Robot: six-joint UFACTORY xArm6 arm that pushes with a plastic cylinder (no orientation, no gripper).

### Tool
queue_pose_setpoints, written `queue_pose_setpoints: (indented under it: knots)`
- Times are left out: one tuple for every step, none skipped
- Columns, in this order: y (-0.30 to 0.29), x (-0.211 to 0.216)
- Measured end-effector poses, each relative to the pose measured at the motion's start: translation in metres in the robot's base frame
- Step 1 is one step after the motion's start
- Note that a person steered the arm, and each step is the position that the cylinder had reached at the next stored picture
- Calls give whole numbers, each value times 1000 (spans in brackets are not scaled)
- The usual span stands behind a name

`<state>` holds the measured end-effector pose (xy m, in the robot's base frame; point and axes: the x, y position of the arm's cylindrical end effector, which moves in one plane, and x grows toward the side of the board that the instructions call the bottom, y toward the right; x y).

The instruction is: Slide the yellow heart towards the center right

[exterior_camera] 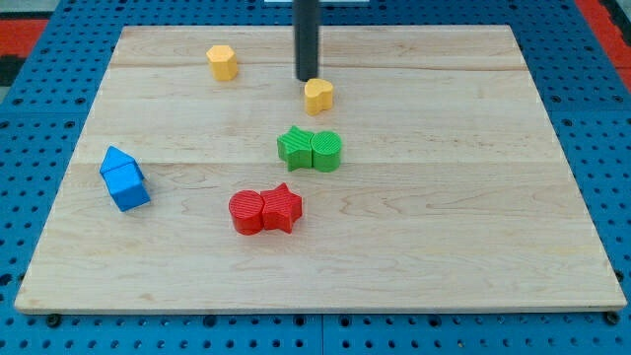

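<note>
Because my tip stands just at the upper-left shoulder of the yellow heart, touching it or nearly so, a push from here would send the heart toward the view's right and also downward. I have no fingers to open or close; the rod only presses from the side, and it holds nothing.

The yellow heart lies in the upper middle of the wooden board, a little left of the board's centre line. The target, as I judge it, is the middle of the right side.

The main risk is the contact point. If the tip meets the heart off its centre, the block can turn and slip away from the rod, and I would lose it. A second risk is below: the 2 green blocks, a green star touching a green cylinder, sit near the heart toward the view's bottom. A push too steep downward could strike them.

Toward the view's right the board is open up to its right edge, so there is much room. The yellow hexagon, the 2 blue blocks, the red cylinder and the red star are well apart from this path.
</note>
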<state>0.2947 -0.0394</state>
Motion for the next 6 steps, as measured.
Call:
queue_pose_setpoints:
  knots:
    - [-13, 34]
    - [24, 63]
    - [32, 45]
    - [22, 27]
    - [70, 18]
    - [101, 37]
